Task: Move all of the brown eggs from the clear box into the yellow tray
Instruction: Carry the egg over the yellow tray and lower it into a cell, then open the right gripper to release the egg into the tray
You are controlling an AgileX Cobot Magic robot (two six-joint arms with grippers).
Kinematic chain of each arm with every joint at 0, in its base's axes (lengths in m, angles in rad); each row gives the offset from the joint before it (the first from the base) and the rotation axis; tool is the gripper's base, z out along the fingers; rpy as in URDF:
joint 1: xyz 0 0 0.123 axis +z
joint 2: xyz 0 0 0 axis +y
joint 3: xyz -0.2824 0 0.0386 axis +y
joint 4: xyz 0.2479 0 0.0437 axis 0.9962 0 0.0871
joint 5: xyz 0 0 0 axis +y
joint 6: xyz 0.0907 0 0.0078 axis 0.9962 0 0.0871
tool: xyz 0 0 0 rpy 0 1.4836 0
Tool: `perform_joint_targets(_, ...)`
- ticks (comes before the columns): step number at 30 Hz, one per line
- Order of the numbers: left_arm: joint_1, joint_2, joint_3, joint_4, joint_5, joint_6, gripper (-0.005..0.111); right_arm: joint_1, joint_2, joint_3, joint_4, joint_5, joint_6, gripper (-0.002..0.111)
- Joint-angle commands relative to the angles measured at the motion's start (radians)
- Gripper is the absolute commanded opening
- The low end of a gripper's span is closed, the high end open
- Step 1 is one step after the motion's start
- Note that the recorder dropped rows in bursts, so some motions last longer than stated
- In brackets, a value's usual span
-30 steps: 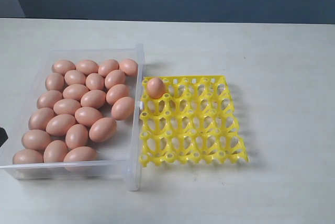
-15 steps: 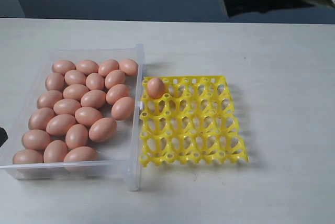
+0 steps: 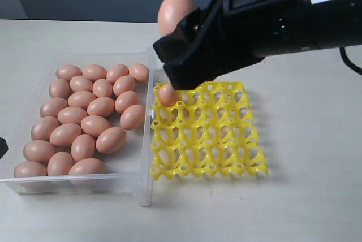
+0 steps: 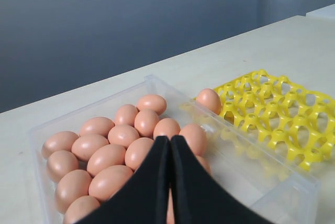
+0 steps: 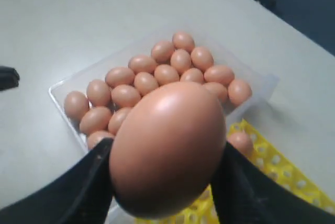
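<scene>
clear box point(image 3: 145, 165): lay just left of the yellow tray point(image 3: 209, 158), touching it, brown eggs point(image 3: 93, 124) crowded inside | left gripper point(image 4: 169, 139): jaws pressed together, empty, well left of the tray | tray: seated egg point(image 3: 166, 96) in its far-left corner cup | right gripper point(image 5: 166, 195): clamped on held egg point(image 3: 172, 13), raised above that corner

Pale table point(image 3: 317, 197) in front of me: clear box point(image 3: 148, 160) frame left, yellow tray point(image 3: 209, 169) just beside it, approx. mid-frame.
</scene>
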Motion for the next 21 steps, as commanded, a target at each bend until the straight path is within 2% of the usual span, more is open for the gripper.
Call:
perform_joint_targets(1,-0.006,-0.005,0.004,-0.006,-0.004,-0.004,0.000,-0.011,0.051,0.200,-0.050,-0.481,-0.036,-0.001)
perform_joint_targets(2,-0.006,-0.005,0.004,-0.006,-0.004,-0.004,0.000,-0.015,0.092,0.325,-0.048,-0.782,-0.036,-0.001)
perform_joint_targets(4,-0.006,-0.005,0.004,-0.006,-0.004,-0.004,0.000,-0.015,0.183,0.466,-0.017,-1.195,-0.064,-0.001)
perform_joint_targets(5,-0.006,-0.005,0.004,-0.006,-0.004,-0.004,0.000,-0.015,0.273,0.519,0.076,-1.354,-0.087,-0.001)
perform_joint_targets(7,-0.006,-0.005,0.004,-0.006,-0.004,-0.004,0.000,-0.015,0.397,0.520,0.132,-1.404,-0.087,-0.001)
perform_joint_targets(9,-0.006,-0.005,0.004,-0.006,-0.004,-0.004,0.000,-0.015,0.514,0.489,0.072,-1.435,-0.087,-0.001)
perform_joint_targets(11,-0.006,-0.005,0.004,-0.006,-0.004,-0.004,0.000,-0.015,0.612,0.438,0.094,-1.437,-0.087,-0.001)
perform_joint_targets(15,-0.006,-0.005,0.004,-0.006,-0.004,-0.004,0.000,-0.015,0.712,0.375,0.121,-1.439,-0.108,-0.001)
perform_joint_targets(18,-0.006,-0.005,0.004,-0.006,-0.004,-0.004,0.000,-0.044,0.766,0.334,0.235,-1.439,-0.140,-0.001)
perform_joint_targets(21,-0.006,-0.005,0.004,-0.006,-0.004,-0.004,0.000,-0.054,0.783,0.328,0.173,-1.398,-0.138,-0.001)
